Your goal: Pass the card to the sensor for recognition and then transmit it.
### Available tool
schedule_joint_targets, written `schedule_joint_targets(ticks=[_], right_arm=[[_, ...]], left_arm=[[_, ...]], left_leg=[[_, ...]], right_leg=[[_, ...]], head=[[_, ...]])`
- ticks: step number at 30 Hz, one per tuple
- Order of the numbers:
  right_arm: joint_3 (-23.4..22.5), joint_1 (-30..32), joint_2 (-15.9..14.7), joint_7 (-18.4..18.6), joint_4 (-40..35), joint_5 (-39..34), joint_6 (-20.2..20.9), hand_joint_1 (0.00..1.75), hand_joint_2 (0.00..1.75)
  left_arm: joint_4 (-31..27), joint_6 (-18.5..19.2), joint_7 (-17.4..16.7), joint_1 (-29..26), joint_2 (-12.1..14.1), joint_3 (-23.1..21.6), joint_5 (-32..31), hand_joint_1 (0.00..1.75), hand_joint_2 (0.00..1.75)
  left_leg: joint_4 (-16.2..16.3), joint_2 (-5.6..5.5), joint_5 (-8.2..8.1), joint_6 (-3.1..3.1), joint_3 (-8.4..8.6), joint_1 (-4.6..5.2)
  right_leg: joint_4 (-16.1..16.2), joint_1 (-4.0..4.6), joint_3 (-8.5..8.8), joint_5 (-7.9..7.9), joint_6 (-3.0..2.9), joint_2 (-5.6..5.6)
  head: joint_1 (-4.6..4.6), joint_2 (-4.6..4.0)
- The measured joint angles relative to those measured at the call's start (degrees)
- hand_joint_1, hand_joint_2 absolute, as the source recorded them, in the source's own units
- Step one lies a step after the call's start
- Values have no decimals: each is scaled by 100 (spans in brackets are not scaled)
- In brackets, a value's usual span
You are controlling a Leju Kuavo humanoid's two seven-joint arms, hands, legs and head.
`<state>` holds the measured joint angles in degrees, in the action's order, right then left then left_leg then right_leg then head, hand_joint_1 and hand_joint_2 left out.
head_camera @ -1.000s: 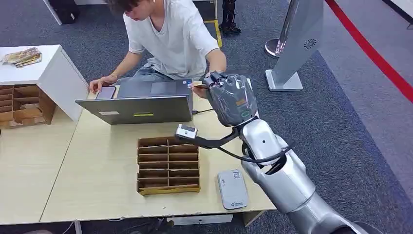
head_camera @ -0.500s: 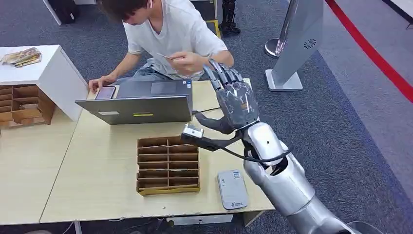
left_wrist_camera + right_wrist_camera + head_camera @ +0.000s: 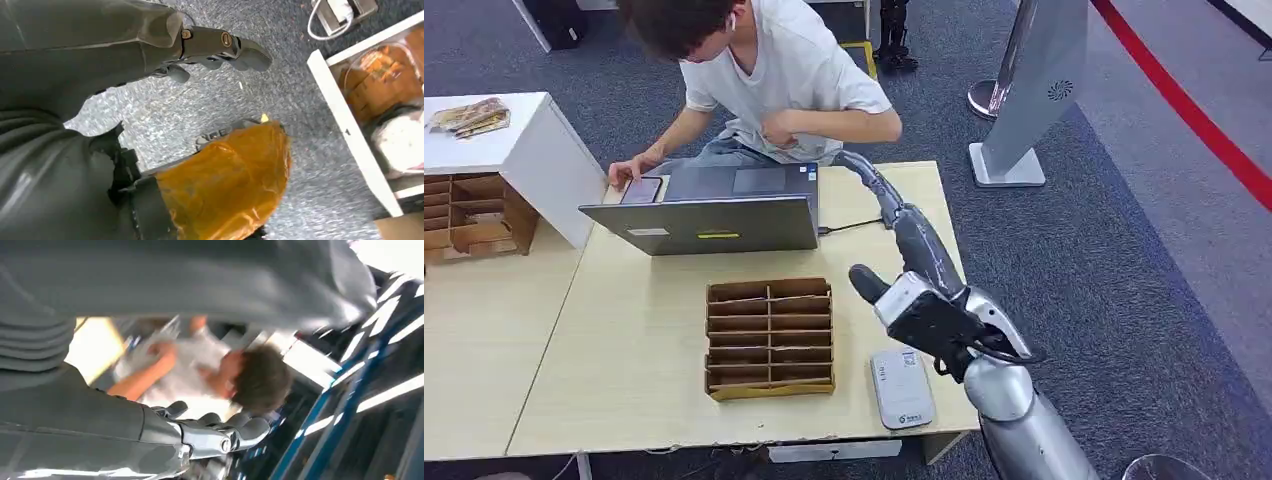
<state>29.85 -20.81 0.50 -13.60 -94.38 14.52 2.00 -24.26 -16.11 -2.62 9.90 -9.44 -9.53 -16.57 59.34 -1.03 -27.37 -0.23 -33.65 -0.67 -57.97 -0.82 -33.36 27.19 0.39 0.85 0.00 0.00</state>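
Scanning leftward first, I see a cardboard organizer (image 3: 770, 338) with bare slots, then the sensor (image 3: 901, 388) flat beside it. My right hand (image 3: 904, 245) is outstretched, fingers apart, holding nothing; the card I can't locate.

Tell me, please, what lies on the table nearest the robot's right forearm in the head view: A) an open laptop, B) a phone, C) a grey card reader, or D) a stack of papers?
C: the grey card reader lies flat on the table's near edge beside the cardboard divider tray, right next to the right arm, while the laptop sits at the far side.
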Motion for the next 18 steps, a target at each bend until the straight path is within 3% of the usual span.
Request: schedule_joint_targets(ticks=[5, 18], right_arm=[[-54, 469, -26, -260, -286, -1199, 507, 0, 0], [-9, 1307, -190, -542, -461, -2252, 948, 0, 0]], left_arm=[[0, -114, 146, -32, -2, 151, 197, 0, 0], [0, -291, 435, -197, -24, 454, 632, 0, 0]], left_leg=[[0, 0, -1, 1, 0, 0], [-2, 2, -3, 2, -1, 0]], right_leg=[[1, 0, 0, 0, 0, 0], [0, 0, 1, 1, 0, 1]], head=[[2, 0], [0, 0]])
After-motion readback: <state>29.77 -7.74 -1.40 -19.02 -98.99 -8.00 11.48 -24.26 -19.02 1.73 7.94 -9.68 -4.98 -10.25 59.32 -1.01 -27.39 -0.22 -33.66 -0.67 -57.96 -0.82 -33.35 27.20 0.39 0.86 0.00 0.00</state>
